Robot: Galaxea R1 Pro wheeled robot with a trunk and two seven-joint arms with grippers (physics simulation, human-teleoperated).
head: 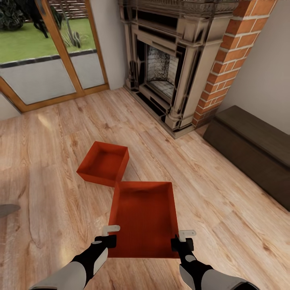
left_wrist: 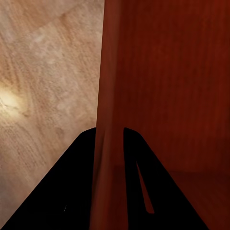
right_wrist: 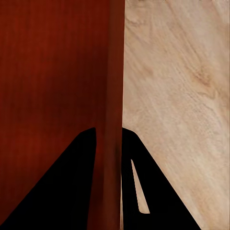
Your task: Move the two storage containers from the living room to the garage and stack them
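Two red-orange open-top storage containers are in the living room, on the light wood-plank floor (head: 225, 209). The nearer container (head: 145, 217) lies just in front of me, between both arms. My left gripper (head: 109, 235) is shut on its left wall (left_wrist: 108, 96), one finger on each side. My right gripper (head: 181, 238) is shut on its right wall (right_wrist: 112, 86) the same way. I cannot tell whether this container touches the floor. The other container (head: 104, 162) sits on the floor just beyond it, to the left, its near corner almost meeting the held one.
An ornate dark fireplace (head: 169, 68) with a red-brick chimney (head: 225, 60) stands ahead. A dark brown low bench (head: 253, 149) runs along the right wall. Wood-framed glass doors (head: 52, 64) are at the back left. A grey object (head: 8, 209) pokes in at the left edge.
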